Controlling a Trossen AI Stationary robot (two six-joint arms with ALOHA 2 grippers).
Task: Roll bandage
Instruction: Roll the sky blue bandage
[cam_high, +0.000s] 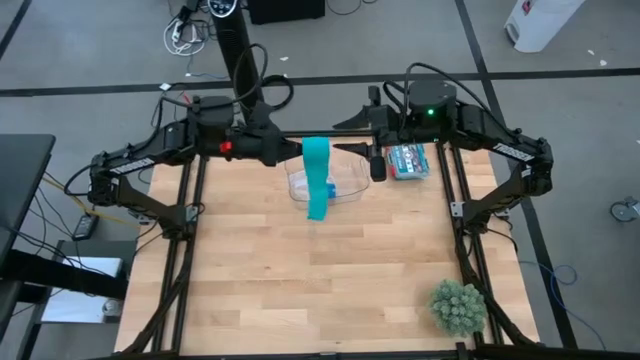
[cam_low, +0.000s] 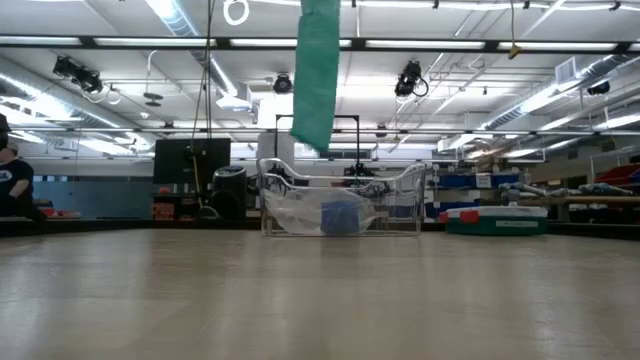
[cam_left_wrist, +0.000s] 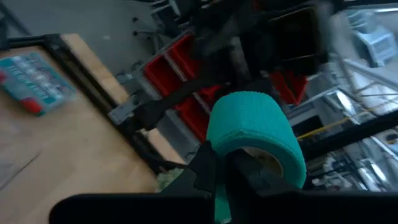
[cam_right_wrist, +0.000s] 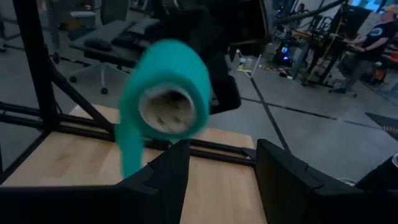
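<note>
A pale wooden table (cam_high: 300, 290) stands in a big workshop hall with strip lights overhead and shelving along the far wall; a person in a dark shirt (cam_low: 12, 185) sits off at one side.

Up above the back part of the table, the left gripper (cam_high: 297, 149) holds the bandage (cam_high: 317, 175), its fingers (cam_left_wrist: 202, 171) pinched tight on the rolled end. That end is a fat teal-green coil around a pale hollow core, which shows plainly in the right wrist view. The cloth looks soft, with a faintly crinkled weave. From the coil a flat tail of the same fabric hangs straight down, even in width, and its lower end dangles free just above a clear plastic tray (cam_low: 400, 195) with a blue roll (cam_low: 340, 214) lying inside.

The right gripper (cam_high: 345, 150) faces the coil from the other side, close to it but not touching, with its fingers (cam_right_wrist: 283, 177) spread apart and nothing between them.

Behind the tray on the right lies a teal and red packet (cam_high: 408, 160), and a small spiky green plant (cam_high: 458, 306) sits at the near right corner of the table.
</note>
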